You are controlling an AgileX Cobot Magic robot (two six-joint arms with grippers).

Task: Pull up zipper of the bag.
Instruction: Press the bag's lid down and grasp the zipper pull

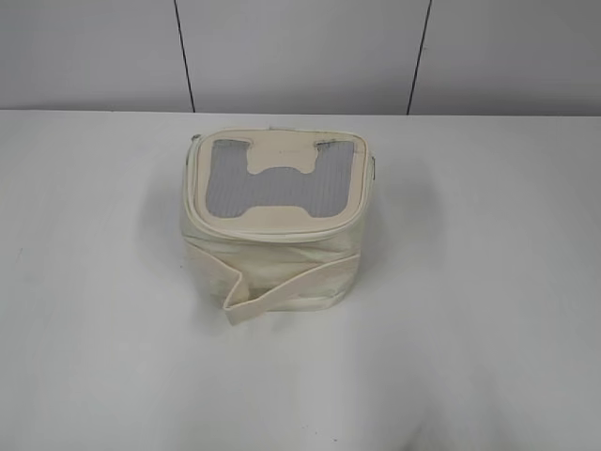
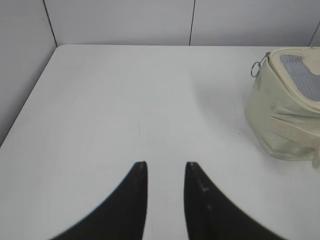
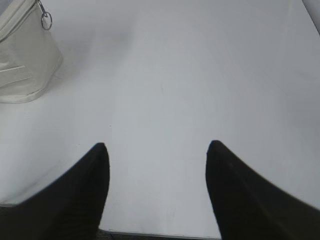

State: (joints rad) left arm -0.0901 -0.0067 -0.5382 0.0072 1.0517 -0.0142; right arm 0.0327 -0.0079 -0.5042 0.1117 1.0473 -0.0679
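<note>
The cream bag (image 1: 274, 221) stands in the middle of the white table, its grey mesh top with the H-shaped patch facing up and its strap (image 1: 282, 289) across the near side. The zipper (image 1: 272, 228) runs around the top panel. A silver ring pull (image 2: 255, 68) hangs at the bag's corner in the left wrist view; another ring pull (image 3: 46, 20) shows in the right wrist view. My left gripper (image 2: 166, 164) is open and empty, left of the bag (image 2: 285, 105). My right gripper (image 3: 157, 145) is open wide and empty, right of the bag (image 3: 25, 55). Neither gripper shows in the exterior view.
The white table (image 1: 488, 310) ends at a grey panelled wall (image 1: 300, 52) behind the bag. Its near edge (image 3: 160, 234) shows under my right gripper, and its left edge (image 2: 27, 100) runs beside my left gripper.
</note>
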